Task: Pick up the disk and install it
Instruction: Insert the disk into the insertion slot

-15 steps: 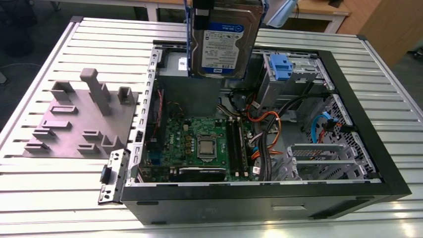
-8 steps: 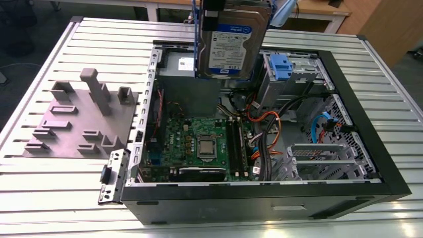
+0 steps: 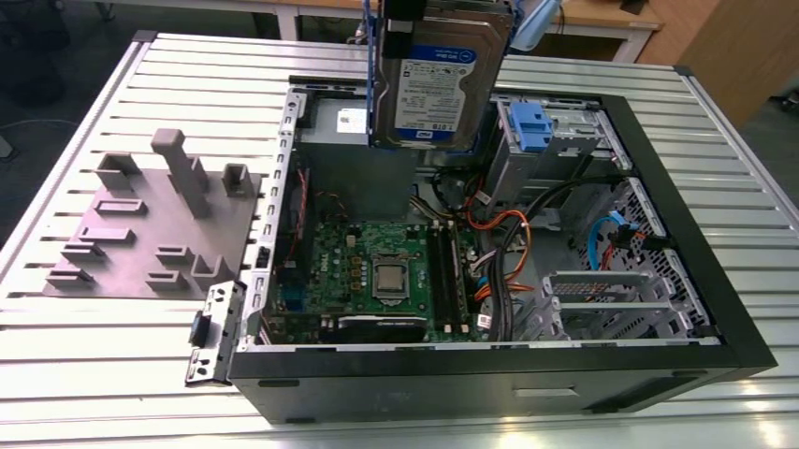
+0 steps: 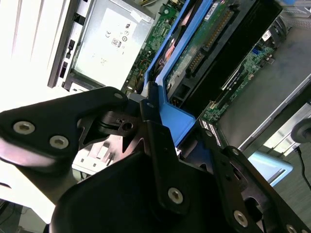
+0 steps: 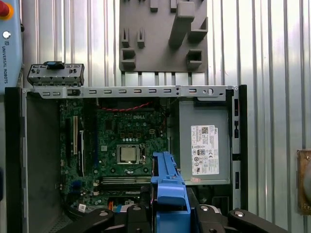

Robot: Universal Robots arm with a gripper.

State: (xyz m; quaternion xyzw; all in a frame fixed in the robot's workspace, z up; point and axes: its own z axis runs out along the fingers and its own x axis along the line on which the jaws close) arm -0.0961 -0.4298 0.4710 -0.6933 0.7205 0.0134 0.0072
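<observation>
Over the open computer case [image 3: 500,374] on the desk [image 3: 75,355], the claw [image 5: 167,212] clamps the disk [image 3: 437,84], which hangs from it with its long axis upright; the drive cage [image 3: 581,140] lies below, just toward the exterior view's right.

The silver, blue-framed disk [image 3: 440,84] hangs upright, label showing, above the open case [image 3: 500,379].

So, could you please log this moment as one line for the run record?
hand: shut on disk | disk: held upright in the air above open computer case | installed: not yet
</observation>
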